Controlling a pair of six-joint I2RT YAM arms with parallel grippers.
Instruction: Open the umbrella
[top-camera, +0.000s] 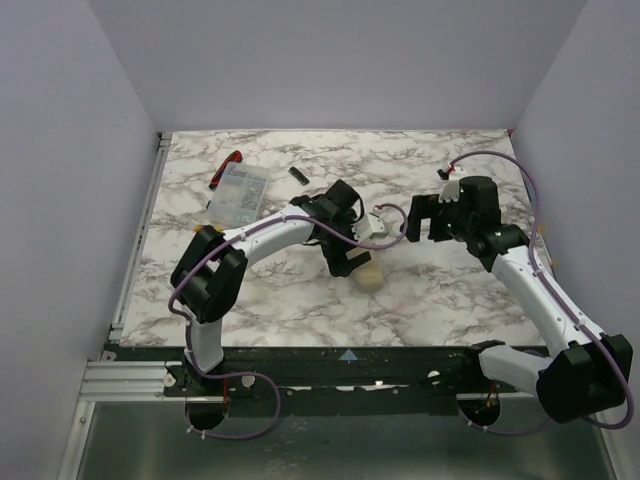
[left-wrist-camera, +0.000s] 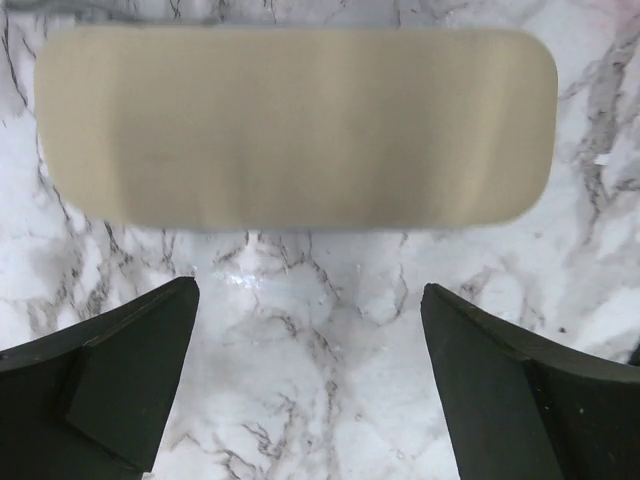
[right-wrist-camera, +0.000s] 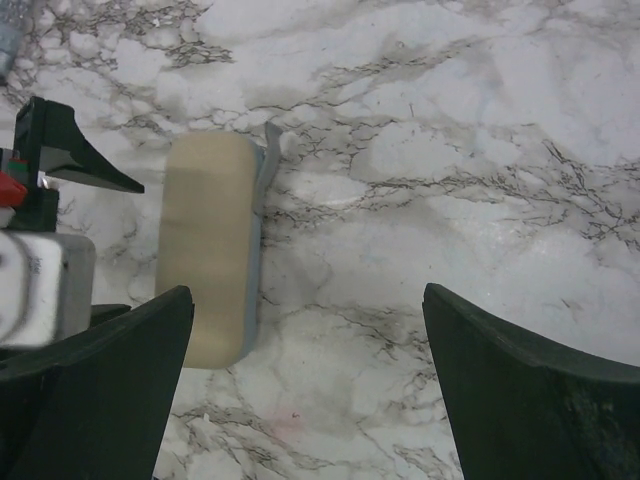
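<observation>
We saw the umbrella (left-wrist-camera: 295, 125) lying folded on the marble desk (left-wrist-camera: 320, 330), just ahead of the left jaws' tips & crosswise to them. Its cream length spanned wider than the gap btwn the two fingers (left-wrist-camera: 110, 380). The left jaws were spread wide w/ only bare desk btwn them. As far as we could tell they weren't touching the umbrella, tho the fabric was blurred in the left wrist view.

From the right wrist cam the umbrella (right-wrist-camera: 208, 250) ran lengthwise, off to one side of the right jaws' gap, its near end close by one finger (right-wrist-camera: 100, 390). A grey-lavender strip showed along the edge facing the gap's ctr. The right jaws were also spread wide, again w/ nothing but desk btwn them. Part of the left arm (right-wrist-camera: 45, 270) sat on the umbrella's other side.

In the top view the umbrella (top-camera: 370, 277) showed as a small cream lump right at the left jaws' tips, w/ the right jaws apart from it. Well away from both jaws, at the desk's far side, lay a clear packet (top-camera: 240, 192), a red-and-black tool (top-camera: 228, 168) & a small black stick (top-camera: 297, 175).
</observation>
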